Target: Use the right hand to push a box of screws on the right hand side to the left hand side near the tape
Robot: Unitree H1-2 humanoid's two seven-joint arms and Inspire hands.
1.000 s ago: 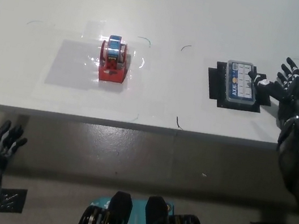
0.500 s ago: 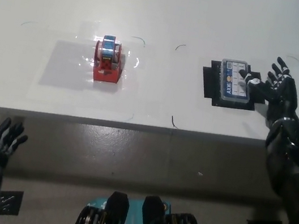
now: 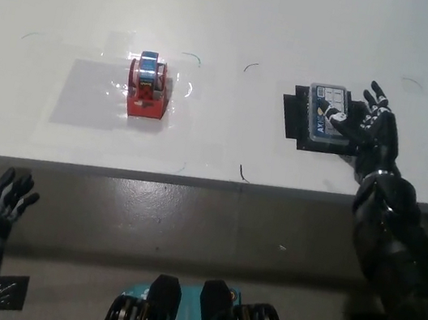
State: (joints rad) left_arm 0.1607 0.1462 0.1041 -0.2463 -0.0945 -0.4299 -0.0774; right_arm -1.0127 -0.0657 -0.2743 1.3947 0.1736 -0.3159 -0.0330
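Below worktop edge, lower left: left hand (image 3: pixel 4 195) hangs idle, fingers spread, empty | right hand (image 3: pixel 368 124) on worktop (image 3: pixel 238 16), fingers splayed against right side of screw box (image 3: pixel 328 117), gripping nothing | box on black mat (image 3: pixel 296 120), well right of tape (image 3: pixel 146 86) | versus 0.5 s ago: fingers overlap box more.

box of screws (image 3: pixel 325 118) label unreadable, right side hidden by right hand (image 3: pixel 371 129)

Black right robot hand (image 3: pixel 370 127) spread against the box of screws (image 3: pixel 327 115), red tape dispenser (image 3: pixel 146 87) well apart on white table (image 3: pixel 238 16)
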